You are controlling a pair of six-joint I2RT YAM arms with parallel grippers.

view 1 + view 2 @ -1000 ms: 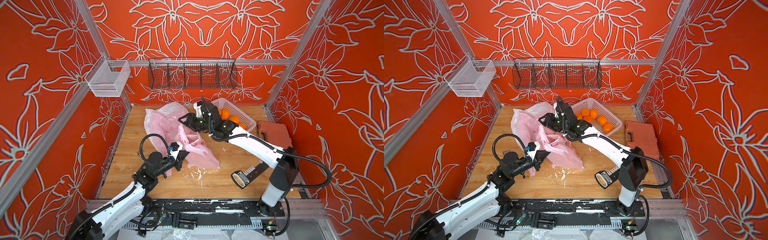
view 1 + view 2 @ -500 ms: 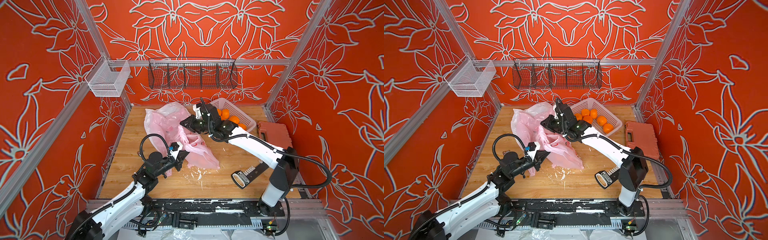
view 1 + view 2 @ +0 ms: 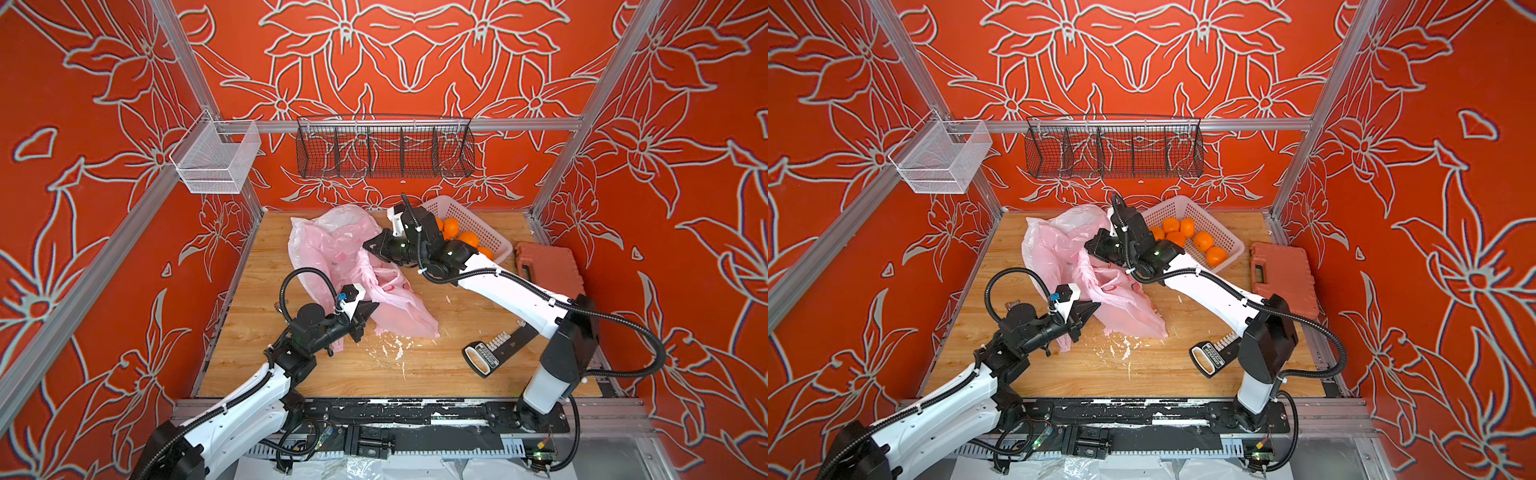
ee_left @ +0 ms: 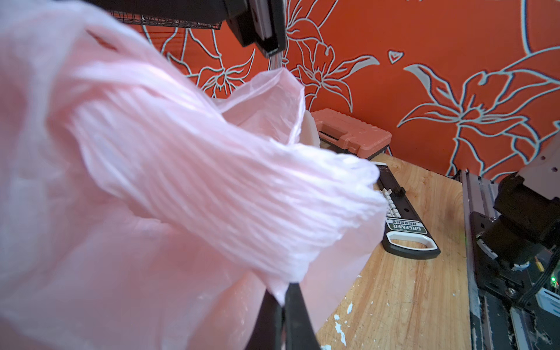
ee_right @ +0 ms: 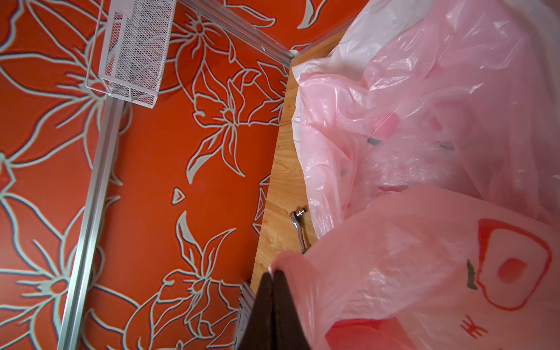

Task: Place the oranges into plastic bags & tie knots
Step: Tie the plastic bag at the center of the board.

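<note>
Pink film fills most of both wrist views. A printed pink bag (image 3: 395, 299) lies crumpled in the middle of the wooden surface (image 3: 415, 374), between the two arms. The left claw (image 4: 283, 298) is squeezed narrow on a thin edge at the bag's near-left side. In the left wrist view the film comes out from between its two dark fingers. The right claw (image 5: 272, 272) is likewise closed tight, on a fold at the far end of the same bag, with the red peach print just beside the pinch.

A second pink bag (image 3: 328, 237) sits puffed up to the far left of the first, touching it. A white bag (image 5: 372, 24) shows at its far edge.

The oranges (image 3: 1202, 241) are in a pale perforated basket (image 3: 1190, 206) at the far right, just behind the right arm's wrist; six show in a top view. An orange tool case (image 3: 1281, 270) lies to the right of the basket, and a black bit holder (image 3: 1214, 355) lies near the right arm's base. A small metal ratchet (image 5: 298, 224) lies on the wood left of the bags.
</note>
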